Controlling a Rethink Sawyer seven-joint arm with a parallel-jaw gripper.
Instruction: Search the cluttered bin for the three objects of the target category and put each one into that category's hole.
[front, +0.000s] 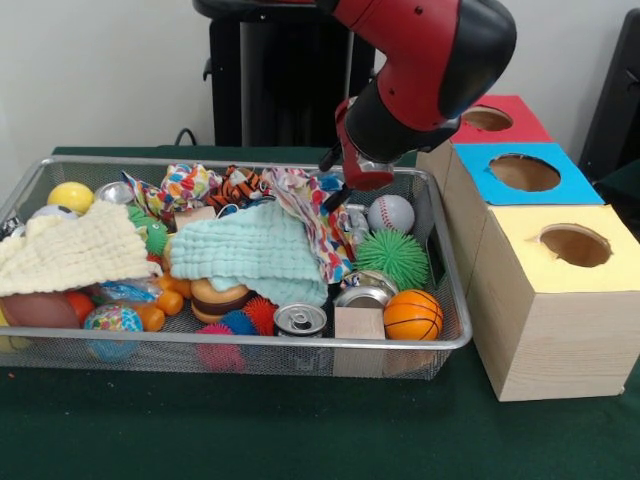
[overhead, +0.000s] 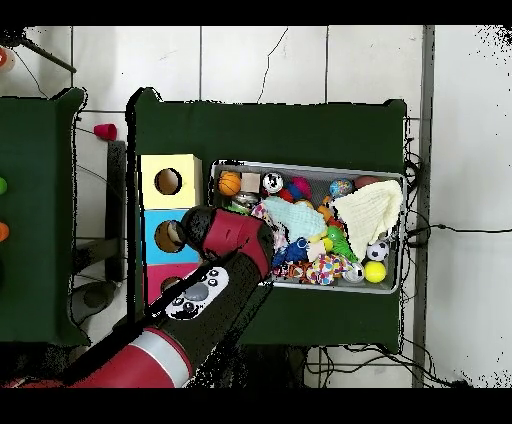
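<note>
While the gripper (front: 345, 190) hovers over the wire bin (front: 440, 230), its opening cannot be told | patterned cloth (front: 315, 225) just below it | three holed boxes (front: 545, 290) beside | green tablecloth (front: 300, 430), white tiled floor (overhead: 300, 60)

Patterned cloth (front: 310, 215) hides fingers (overhead, the arm does).

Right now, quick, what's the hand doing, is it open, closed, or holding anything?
Hand: cannot be told; it is down at the patterned cloth in the wire bin, with the arm hiding it from overhead.
</note>
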